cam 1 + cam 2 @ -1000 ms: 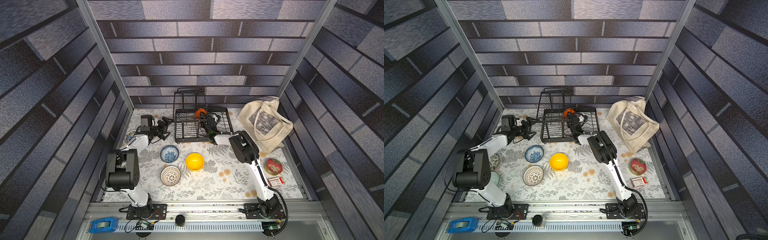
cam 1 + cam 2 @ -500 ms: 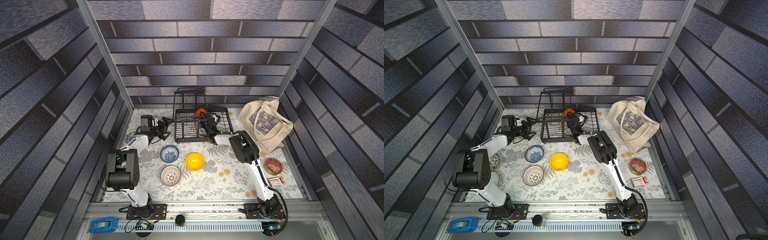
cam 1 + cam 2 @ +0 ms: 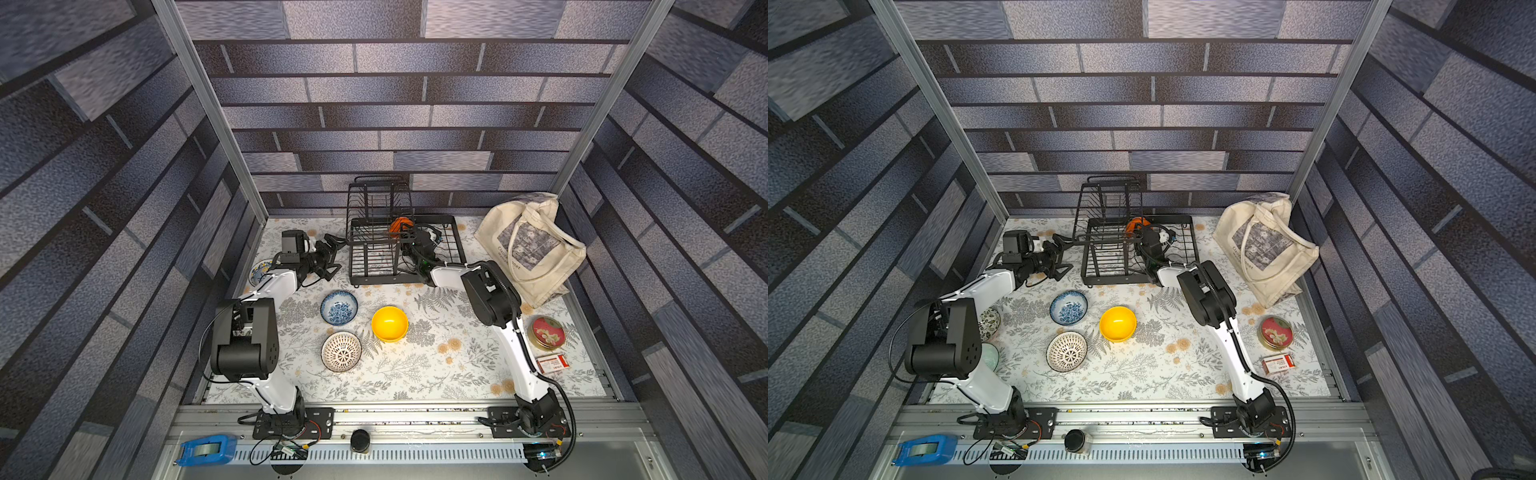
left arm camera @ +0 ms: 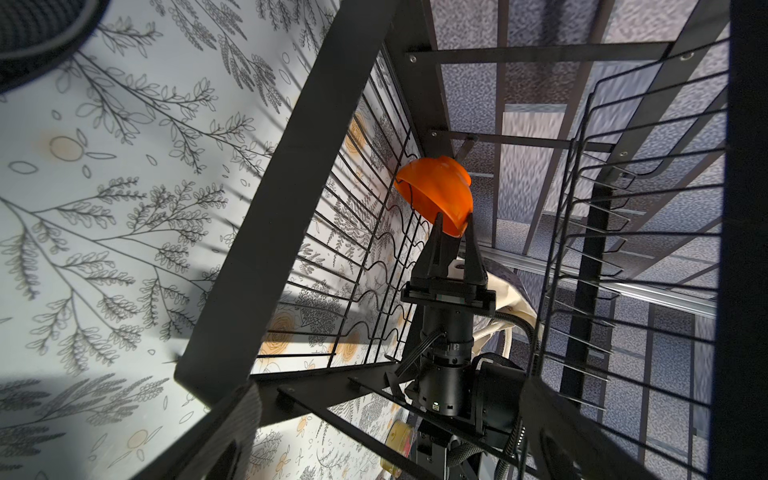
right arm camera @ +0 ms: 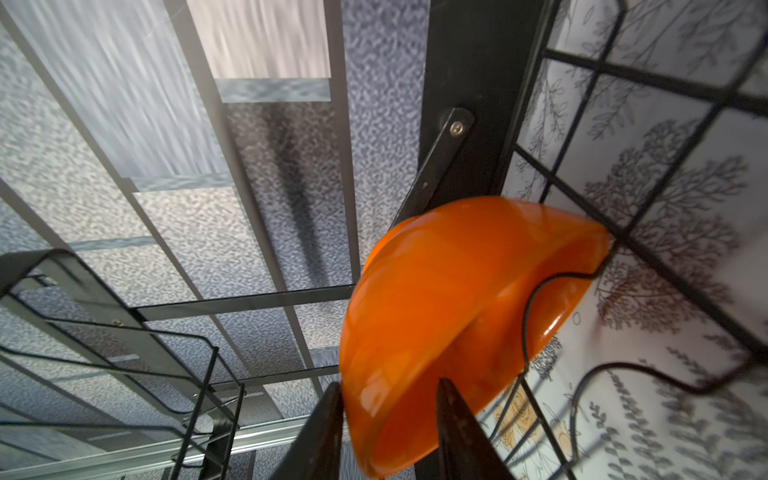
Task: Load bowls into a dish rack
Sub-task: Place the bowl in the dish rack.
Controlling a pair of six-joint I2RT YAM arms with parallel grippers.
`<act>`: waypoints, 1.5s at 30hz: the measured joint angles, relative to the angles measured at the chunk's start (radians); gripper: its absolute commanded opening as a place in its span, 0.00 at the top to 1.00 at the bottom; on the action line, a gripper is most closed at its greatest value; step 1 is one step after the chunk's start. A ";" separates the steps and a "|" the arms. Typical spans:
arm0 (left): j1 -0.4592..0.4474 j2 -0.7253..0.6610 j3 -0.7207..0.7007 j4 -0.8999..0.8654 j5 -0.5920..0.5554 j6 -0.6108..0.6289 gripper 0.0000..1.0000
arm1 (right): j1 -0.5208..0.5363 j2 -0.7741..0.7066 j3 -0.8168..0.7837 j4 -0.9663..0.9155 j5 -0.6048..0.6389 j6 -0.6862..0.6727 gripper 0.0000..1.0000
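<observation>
Upper centre in both top views, the right gripper (image 4: pixel 454 218) is straddling the orange bowl (image 3: pixel 398 224) rim inside the dish rack (image 3: pixel 455 245); whether it is clamping cannot be told. The left gripper (image 3: pixel 337 257) is gaping wide.

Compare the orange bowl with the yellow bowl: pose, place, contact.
Pose: the orange bowl stands on edge; the yellow bowl sits upright, mouth up.
Place: the orange bowl is in the dish rack, among its wire dividers; the yellow bowl is on the table.
Contact: the right hand straddles the orange bowl's rim; no hand is near the yellow bowl.
Both are glossy, plain-coloured and round.
</observation>
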 measured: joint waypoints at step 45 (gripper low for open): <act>0.029 0.000 -0.005 -0.005 0.002 0.001 0.00 | -0.060 -0.262 -0.145 -0.211 -0.093 -0.051 0.00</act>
